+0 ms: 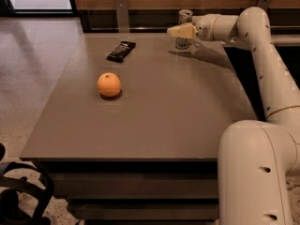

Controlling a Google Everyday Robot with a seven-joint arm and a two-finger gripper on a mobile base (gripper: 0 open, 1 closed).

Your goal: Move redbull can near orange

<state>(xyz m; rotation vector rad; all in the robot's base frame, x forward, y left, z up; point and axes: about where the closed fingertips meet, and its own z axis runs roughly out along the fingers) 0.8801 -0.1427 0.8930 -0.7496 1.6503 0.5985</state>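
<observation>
The redbull can (184,17) stands upright at the far edge of the grey table (154,121), right of centre. My gripper (181,31) is at the can, level with its middle and overlapping it, and hides part of its body. The arm reaches in from the right. The orange (109,85) sits on the table's left-centre, well in front of and to the left of the can.
A flat dark wrapped bar (121,51) lies at the far left of the table, behind the orange. A wooden wall with a dark ledge (140,20) runs just behind the table. The robot's own body (255,172) fills the lower right.
</observation>
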